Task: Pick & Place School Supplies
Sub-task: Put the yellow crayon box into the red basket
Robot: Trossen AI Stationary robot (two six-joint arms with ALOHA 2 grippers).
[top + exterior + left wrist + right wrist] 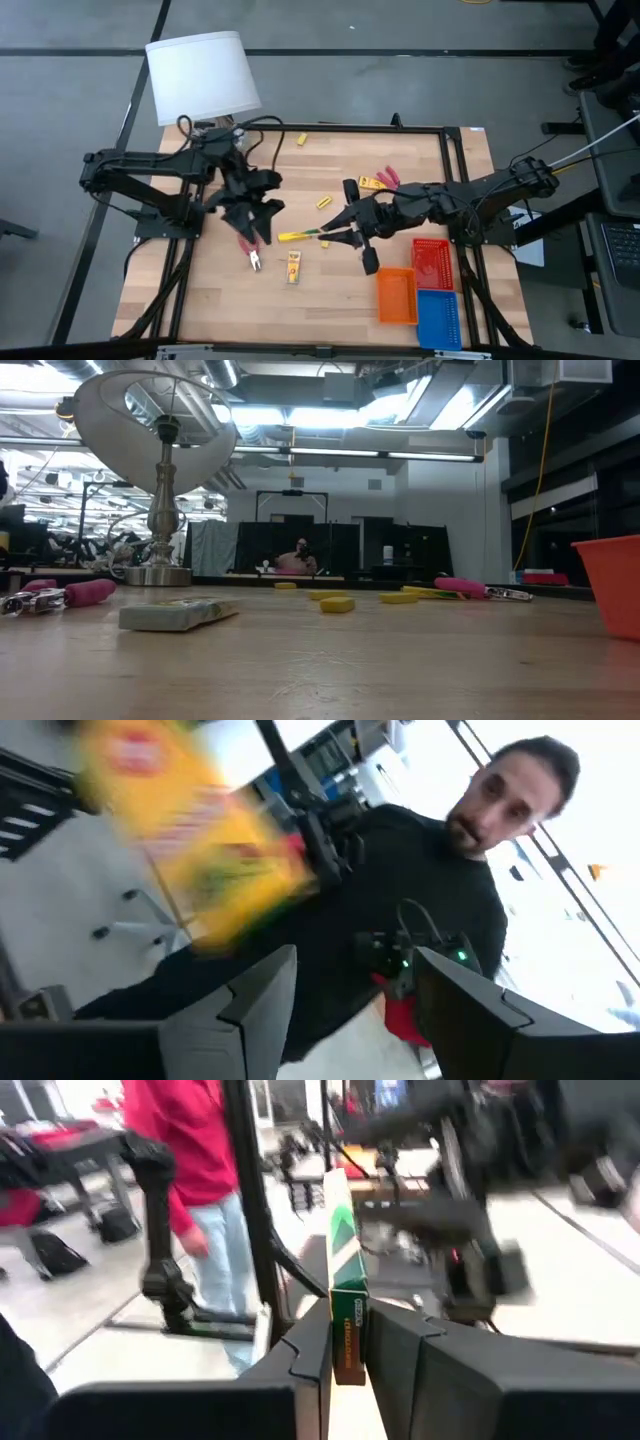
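From above, the right gripper (335, 232) is over the middle of the table (210, 300) and holds one yellow pack (298, 236) by its end. The left gripper (255, 222) is just beside the pack's other end, its fingers spread. Below lie pliers (250, 254) and a second pack (293, 266).

In the low view, a pack (178, 614) lies flat on the wood, with yellow blocks (337, 603) behind it.

In the left wrist view, the fingers (262, 1005) stand wide apart, with nothing between them.

In the right wrist view, the fingers (312, 1342) press the pack (345, 1290) on both sides.
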